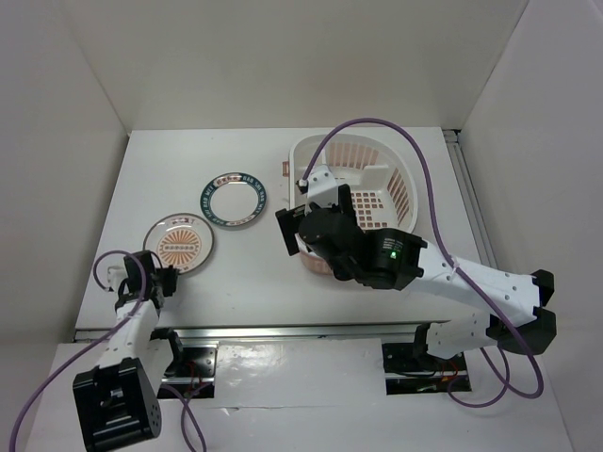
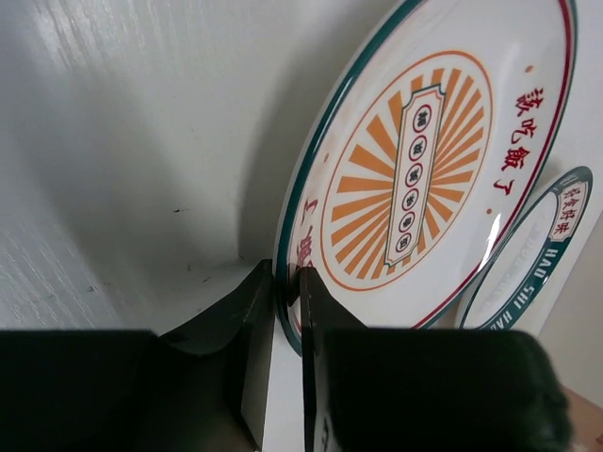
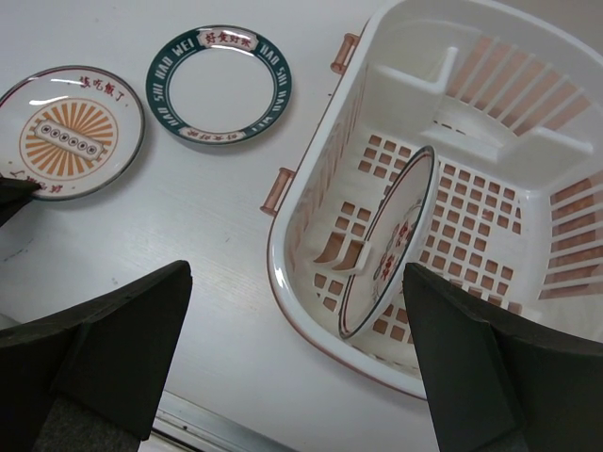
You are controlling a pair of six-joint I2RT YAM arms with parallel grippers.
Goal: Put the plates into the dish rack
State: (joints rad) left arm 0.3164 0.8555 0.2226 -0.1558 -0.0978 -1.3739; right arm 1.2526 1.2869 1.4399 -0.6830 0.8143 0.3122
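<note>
Your left gripper [image 2: 287,292] is clamped on the near rim of the orange-striped plate [image 2: 415,169], at the lower left of the overhead view. The rim sits between both fingers, but the bite is shallow. Because the hold is at the very edge, I judge the plate will want to swing down, so raise it slowly and let it hang edge-on. Carry it toward the dish rack [image 3: 311,179], right of centre in the overhead view. Aim for a bare stretch of slotted floor and set the plate down on edge rather than dropping it flat.

Your right gripper [image 3: 297,282] hovers over the rack's near wall with its fingers wide apart and nothing between them. Move it aside first, or the arms will likely crowd each other.

Count:
- **Plates:** three.
  - The patterned white plate [image 3: 386,245] stands on edge inside the rack.
  - The striped one is in your grip.
  - The blue-rimmed plate [image 3: 219,89] lies flat on the table [image 3: 188,235] just beside it.
- **Rack:** one.
- **Grippers:** two.
</note>
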